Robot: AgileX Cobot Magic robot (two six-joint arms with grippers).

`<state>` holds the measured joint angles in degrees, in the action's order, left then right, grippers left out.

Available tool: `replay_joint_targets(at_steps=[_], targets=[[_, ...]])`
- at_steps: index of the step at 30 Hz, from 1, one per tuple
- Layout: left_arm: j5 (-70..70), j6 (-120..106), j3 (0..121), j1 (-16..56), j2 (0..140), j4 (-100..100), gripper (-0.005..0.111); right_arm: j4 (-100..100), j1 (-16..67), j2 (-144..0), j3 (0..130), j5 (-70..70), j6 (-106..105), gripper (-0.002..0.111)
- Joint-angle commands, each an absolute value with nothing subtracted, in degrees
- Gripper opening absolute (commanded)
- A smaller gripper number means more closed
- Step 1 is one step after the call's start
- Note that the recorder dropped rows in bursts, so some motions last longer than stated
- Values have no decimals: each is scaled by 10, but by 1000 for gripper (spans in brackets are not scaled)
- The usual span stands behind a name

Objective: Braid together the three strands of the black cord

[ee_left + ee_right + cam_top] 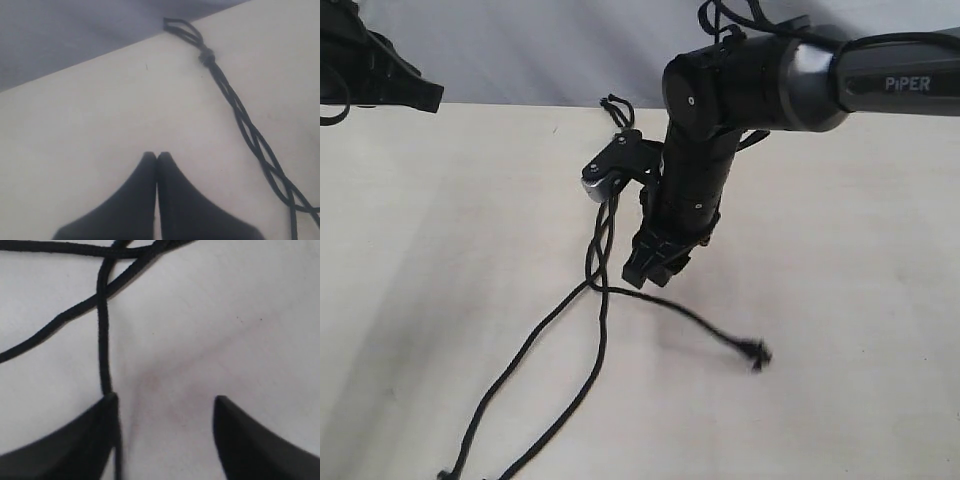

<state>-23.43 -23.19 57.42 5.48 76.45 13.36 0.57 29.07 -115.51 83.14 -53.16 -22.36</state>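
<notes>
The black cord lies on the pale table, with its knot (206, 55) and short loops (180, 27) at the far end. Below the knot the three strands (601, 240) are loosely plaited, then split. One strand runs right to a frayed tip (756, 353); two trail toward the near left (535, 340). My right gripper (655, 268) hangs over the split, open (163, 402), and one strand (102, 340) runs along the inner edge of one finger (100, 430) with nothing pinched. My left gripper (157, 155) is shut and holds nothing, off to the side of the plaited part (250, 130).
The left arm (375, 65) stays at the table's far left corner. The right arm's dark body (695, 160) and its camera bracket (610, 168) hide part of the cord's upper length. A grey backdrop (520, 50) rises behind the table's far edge.
</notes>
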Motion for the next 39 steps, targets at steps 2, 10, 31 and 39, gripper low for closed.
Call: replay_joint_targets(at_steps=[2,10,31,39], targets=[[-234,-230,570,53,760,144,0,-10,286,-1140,832,-527,-221,89],[-256,-234,570,54,781,174,0,16,242,-1042,823,-513,-217,91],[-366,-332,534,297,847,291,0,26,155,-757,490,-122,-218,90],[-277,-282,497,369,947,287,0,23,155,-757,490,-115,-218,90]])
